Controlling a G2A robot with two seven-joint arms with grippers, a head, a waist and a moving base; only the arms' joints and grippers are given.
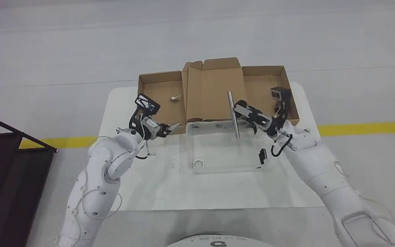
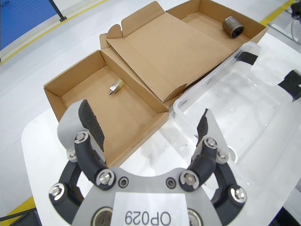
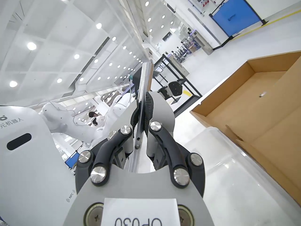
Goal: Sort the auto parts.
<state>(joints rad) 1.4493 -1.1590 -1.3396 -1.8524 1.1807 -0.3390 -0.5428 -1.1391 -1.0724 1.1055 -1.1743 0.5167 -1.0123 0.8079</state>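
My right gripper (image 3: 141, 111) is shut on a long metal rod (image 3: 143, 95); from above the rod (image 1: 234, 113) hangs over the far edge of the clear plastic bin (image 1: 213, 165), with that gripper (image 1: 238, 112) at its middle. My left gripper (image 2: 150, 118) stands open and empty, over the gap between the left cardboard box (image 2: 70, 90) and the bin (image 2: 235, 99); from above it (image 1: 174, 128) is left of the bin. A small threaded fitting (image 2: 116, 86) lies in the left box. A dark cylindrical bearing (image 2: 232, 27) lies in the right box (image 2: 256, 28).
Opened cardboard lids lie flat between the two side boxes at the table's far edge. A small white ring (image 1: 199, 164) lies in the bin's near left corner. The white table (image 1: 154, 185) has free room in front of the bin.
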